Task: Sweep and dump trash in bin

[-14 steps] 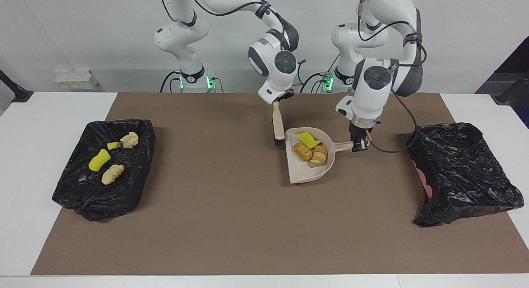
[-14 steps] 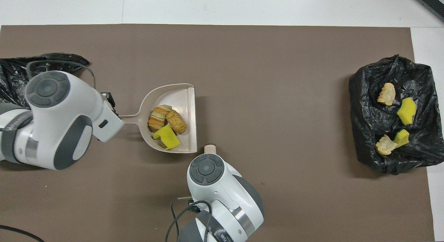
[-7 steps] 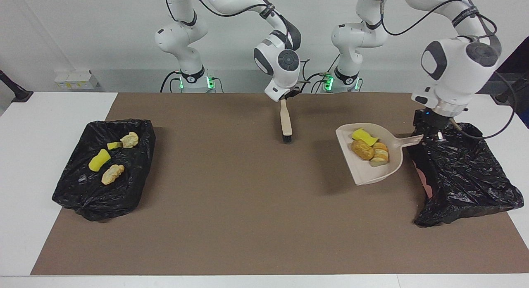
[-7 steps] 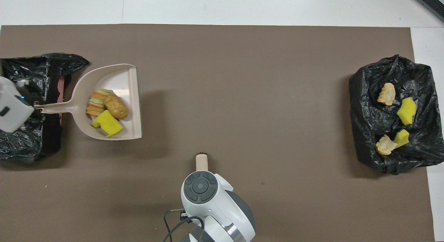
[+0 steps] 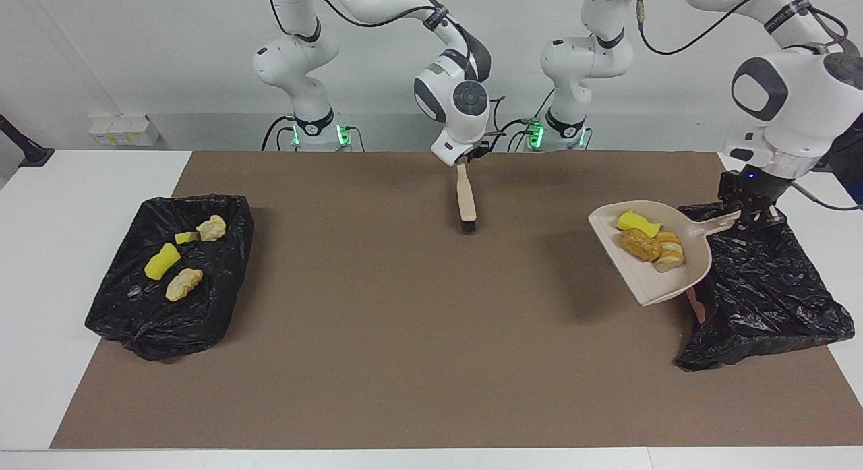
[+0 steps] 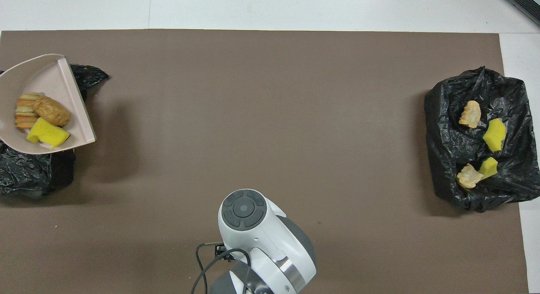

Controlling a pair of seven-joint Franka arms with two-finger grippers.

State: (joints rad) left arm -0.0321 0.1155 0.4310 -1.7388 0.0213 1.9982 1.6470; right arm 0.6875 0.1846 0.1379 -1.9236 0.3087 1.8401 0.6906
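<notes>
The left gripper (image 5: 750, 217) pinches the dustpan (image 5: 657, 284) handle over the bin (image 5: 762, 288). The dustpan's open edge, at 7 o'clock from the handle, points away from the bin, so tilting risks trash (image 5: 648, 241) spilling onto the tabletop (image 5: 404, 321). The right gripper (image 5: 465, 161) is at the brush (image 5: 466, 199); fingers unclear.

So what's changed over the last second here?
The left gripper, shut on the dustpan handle, lifted it and carried it with its three scraps from mid-table to the edge of the bin at the left arm's end. The right gripper drew the brush back toward the robots. The other bin and its four scraps stayed put.
</notes>
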